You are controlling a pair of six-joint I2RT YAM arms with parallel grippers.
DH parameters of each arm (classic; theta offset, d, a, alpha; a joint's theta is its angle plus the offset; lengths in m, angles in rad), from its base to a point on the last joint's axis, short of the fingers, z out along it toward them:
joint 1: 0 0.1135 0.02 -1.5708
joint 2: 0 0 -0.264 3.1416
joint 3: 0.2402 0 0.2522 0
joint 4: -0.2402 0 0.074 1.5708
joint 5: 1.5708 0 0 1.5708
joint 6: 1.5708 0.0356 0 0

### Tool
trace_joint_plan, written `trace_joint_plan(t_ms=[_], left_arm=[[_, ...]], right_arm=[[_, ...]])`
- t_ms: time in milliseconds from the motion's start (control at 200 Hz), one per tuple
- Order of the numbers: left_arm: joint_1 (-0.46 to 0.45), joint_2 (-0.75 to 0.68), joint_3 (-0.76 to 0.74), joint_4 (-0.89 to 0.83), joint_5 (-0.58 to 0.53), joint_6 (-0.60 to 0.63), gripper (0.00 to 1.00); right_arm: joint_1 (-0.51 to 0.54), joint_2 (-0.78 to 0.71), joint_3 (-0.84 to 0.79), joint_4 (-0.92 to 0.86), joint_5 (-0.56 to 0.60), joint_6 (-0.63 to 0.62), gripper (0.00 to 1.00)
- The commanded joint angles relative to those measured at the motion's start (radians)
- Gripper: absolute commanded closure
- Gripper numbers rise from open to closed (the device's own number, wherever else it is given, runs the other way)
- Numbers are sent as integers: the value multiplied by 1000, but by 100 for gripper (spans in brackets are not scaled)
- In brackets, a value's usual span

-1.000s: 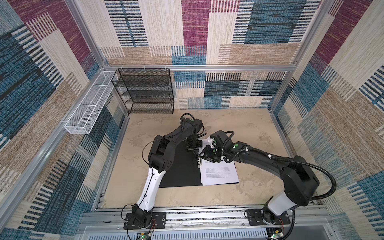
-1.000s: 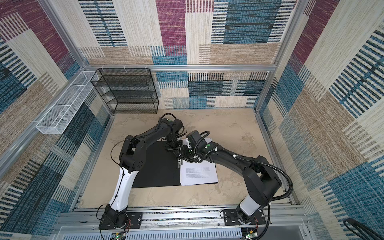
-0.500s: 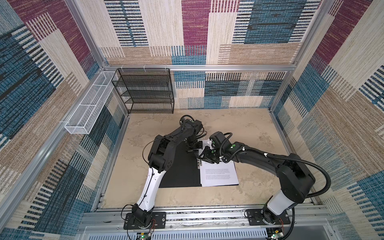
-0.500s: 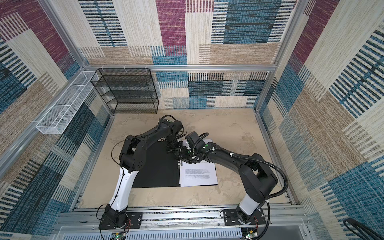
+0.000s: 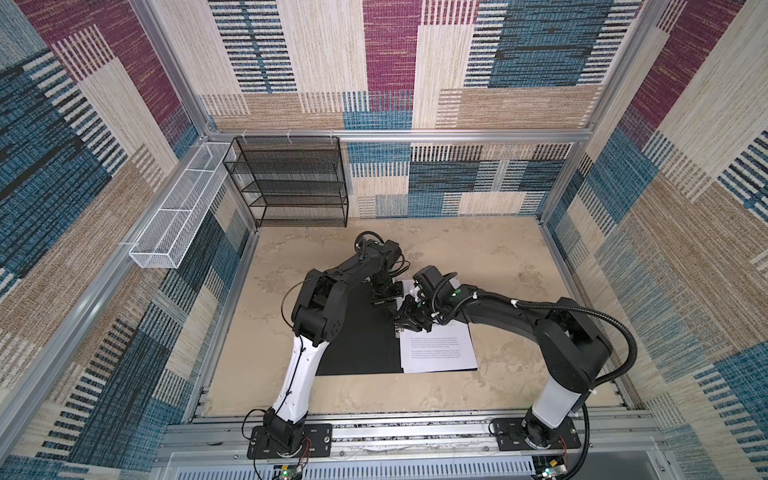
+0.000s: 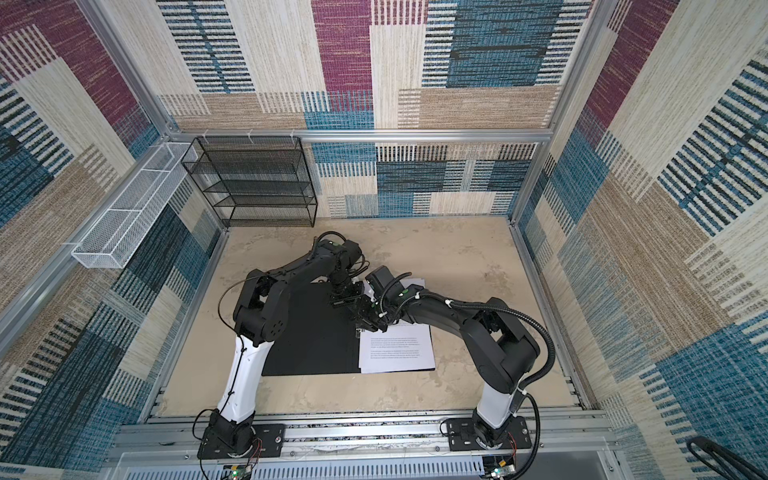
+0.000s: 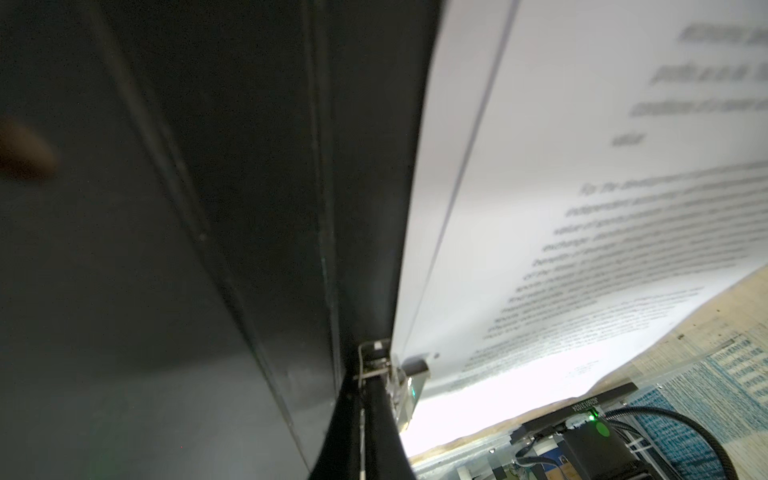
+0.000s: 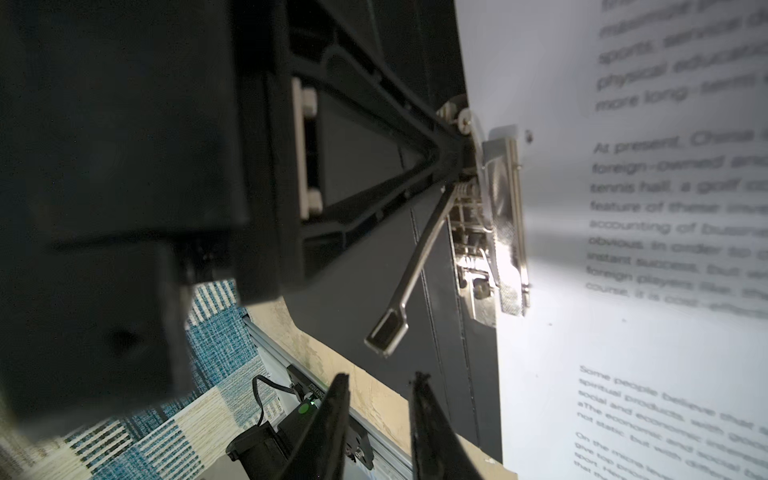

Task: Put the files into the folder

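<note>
Folder (image 5: 357, 340) lies open flat mid-surface (image 5: 478, 249), black inside up. Files (image 5: 440, 349) sit on its rt half, left edge under the metal clip (image 8: 500, 232) at the spine. Left pincer (image 8: 453, 164) is closed, tips touching the clip's end. Clip lever (image 8: 415, 266) angles off the spine. Right pincer (image 8: 380, 376) is part-open & empty, just off the lever's tip. Bare surface all round the folder; rack (image 5: 291, 183) well apart at the back wall.

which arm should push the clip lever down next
Right, probably: the right gripper, jaws apart and empty, hangs just off the raised lever. The left gripper is shut, tip at the clip.
</note>
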Motion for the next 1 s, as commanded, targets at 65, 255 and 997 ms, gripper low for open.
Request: trace_joint_plan(t_ms=[65, 255, 997], left_arm=[[-1, 4, -10, -11, -58, -13, 100], [-1, 3, -13, -8, -58, -16, 100], [-3, 1, -29, 2, -60, -24, 100]], right_arm=[[-1, 9, -14, 71, -52, 63, 73], [-15, -12, -52, 105, -60, 109, 74], [-56, -7, -128, 277, -177, 263, 73]])
